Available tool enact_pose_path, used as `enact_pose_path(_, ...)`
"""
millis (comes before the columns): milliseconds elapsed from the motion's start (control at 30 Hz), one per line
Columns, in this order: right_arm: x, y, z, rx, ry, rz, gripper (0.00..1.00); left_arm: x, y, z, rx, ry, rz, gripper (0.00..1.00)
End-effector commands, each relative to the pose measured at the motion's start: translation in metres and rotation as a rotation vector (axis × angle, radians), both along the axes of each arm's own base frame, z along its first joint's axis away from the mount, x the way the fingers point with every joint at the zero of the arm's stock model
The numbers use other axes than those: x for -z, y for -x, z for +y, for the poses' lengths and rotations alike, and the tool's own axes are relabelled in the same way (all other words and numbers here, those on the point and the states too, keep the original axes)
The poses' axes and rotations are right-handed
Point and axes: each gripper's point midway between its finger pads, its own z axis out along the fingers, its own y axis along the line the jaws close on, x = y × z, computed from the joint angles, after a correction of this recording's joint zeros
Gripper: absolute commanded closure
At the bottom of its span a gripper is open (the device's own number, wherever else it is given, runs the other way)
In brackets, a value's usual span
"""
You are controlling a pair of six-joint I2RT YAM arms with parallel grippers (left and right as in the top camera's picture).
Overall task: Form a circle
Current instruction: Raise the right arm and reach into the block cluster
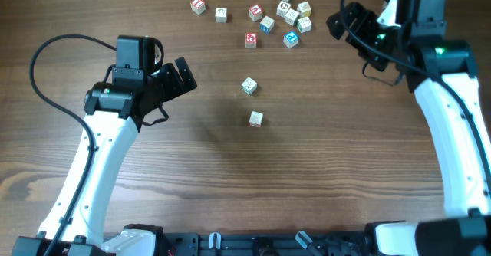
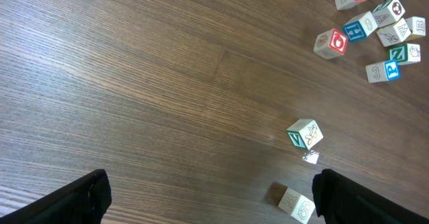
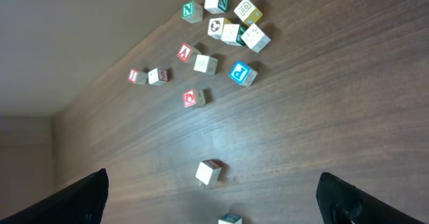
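Overhead view: nothing is held above the dark wood-grain counter [image 1: 230, 179]. The left jaws and the right jaws both stand spread wide and empty, as each wrist view confirms. The circle [image 1: 292, 15], for now only a tight knot of small pale wooden letter cubes touching one another, sits at the far side of the counter. It is near the right jaws and surrounded by a looser scatter of similar cubes [image 1: 255, 12]. Two strays lie well apart from it in mid-counter, a green-faced pale cube [image 1: 249, 86] and a plain-looking pale cube [image 1: 256, 119], both nearer the left jaws.

The step in hand looks like fetching a cube to extend the ring. To do it well, I would turn the jaws square to two flat faces and descend straight so neither side nudges the cube. Then close gently and set it down touching the knot — without bumping the cubes that sit there.
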Motion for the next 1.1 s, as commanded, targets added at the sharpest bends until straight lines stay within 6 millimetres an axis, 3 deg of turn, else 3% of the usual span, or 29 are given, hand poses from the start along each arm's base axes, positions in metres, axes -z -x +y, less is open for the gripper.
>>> enact_pose_path(0, 0.008, -0.03, 0.009, -0.065, 0.04, -0.005, 0.0, -0.001, -0.002, 0.0, -0.009, 0.012, 0.0, 0.0)
enact_pose_path(100, 0.019, -0.057, 0.023, -0.137, 0.096, -0.01, 0.01, -0.001, -0.002, 0.0, -0.009, 0.012, 0.0, 0.0)
enact_pose_path(367, 0.087, -0.127, 0.075, -0.174, 0.25, 0.025, 0.0, -0.001, -0.002, 0.0, -0.009, 0.012, 0.0, 0.0)
enact_pose_path(633, 0.166, -0.161, 0.131, -0.151, 0.272, -0.001, 0.02, -0.001, -0.002, 0.0, -0.009, 0.012, 0.0, 0.0)
enact_pose_path(767, 0.174, -0.174, 0.153, -0.108, 0.353, -0.096, 0.06, -0.001, -0.002, 0.0, -0.009, 0.012, 0.0, 0.0)
enact_pose_path(933, 0.176, -0.187, 0.159, -0.042, 0.372, -0.164, 0.08, -0.001, -0.002, 0.0, -0.009, 0.012, 0.0, 0.0)
enact_pose_path(1067, 0.198, -0.188, 0.155, -0.008, 0.374, -0.133, 0.11, -0.001, -0.002, 0.0, -0.009, 0.012, 0.0, 0.0)
